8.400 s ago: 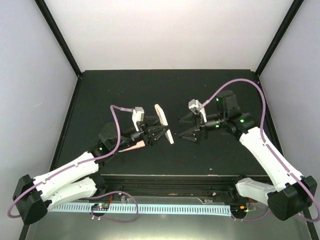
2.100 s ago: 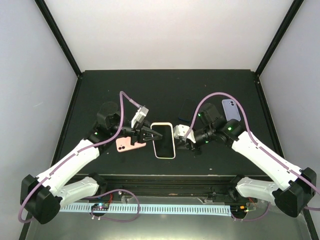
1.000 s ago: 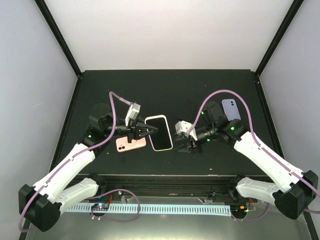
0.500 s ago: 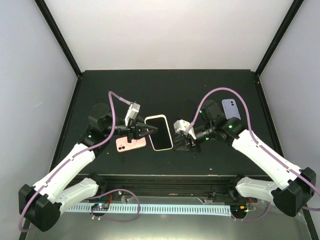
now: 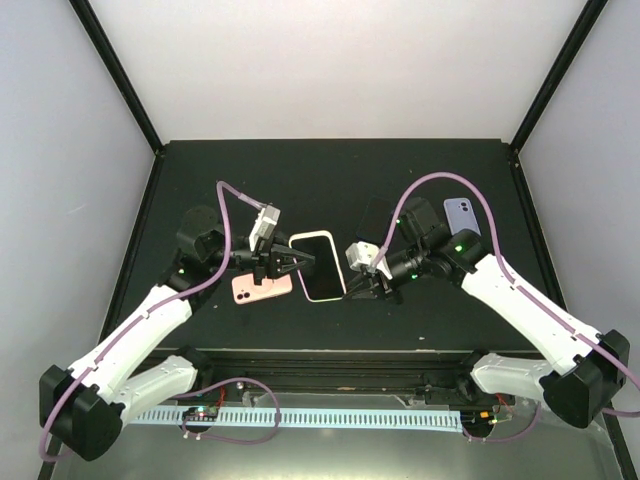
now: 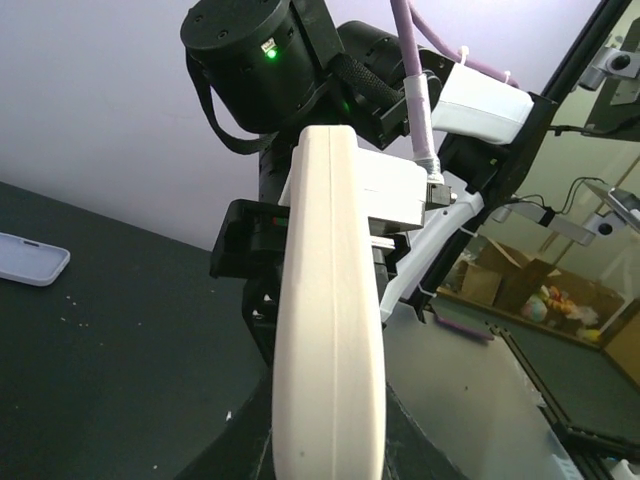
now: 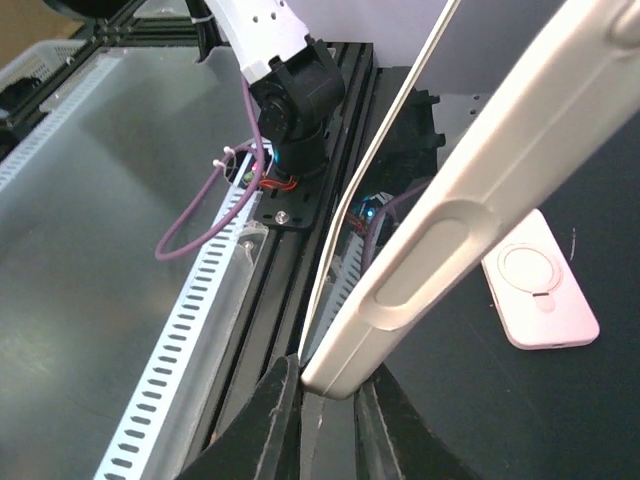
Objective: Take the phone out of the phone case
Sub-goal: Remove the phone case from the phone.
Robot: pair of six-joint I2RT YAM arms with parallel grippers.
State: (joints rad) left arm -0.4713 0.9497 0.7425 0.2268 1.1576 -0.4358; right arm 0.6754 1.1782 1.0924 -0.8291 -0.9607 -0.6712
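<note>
A cream phone case [image 5: 300, 241] with the phone [image 5: 320, 268] in it, dark screen up, hangs above the table between both arms. My left gripper [image 5: 300, 262] is shut on the case's left long edge. In the left wrist view the case's edge [image 6: 330, 330] fills the middle and hides most of the fingers. My right gripper [image 5: 352, 287] is shut on the case's near right corner. In the right wrist view both fingers [image 7: 283, 420] press the sides of the case corner [image 7: 345, 370]. A thin pale lip [image 7: 385, 150] stands off the case's left side there.
A pink phone [image 5: 262, 288] with a round ring lies under my left gripper, also showing in the right wrist view [image 7: 540, 290]. A lilac phone [image 5: 461, 217] and a dark one [image 5: 375, 213] lie behind my right arm. The table's front rail [image 5: 330, 362] runs close below.
My right gripper has moved toward the front to the case's right corner and its fingers have closed on it. The left gripper has turned the case from edge-on to screen up.
</note>
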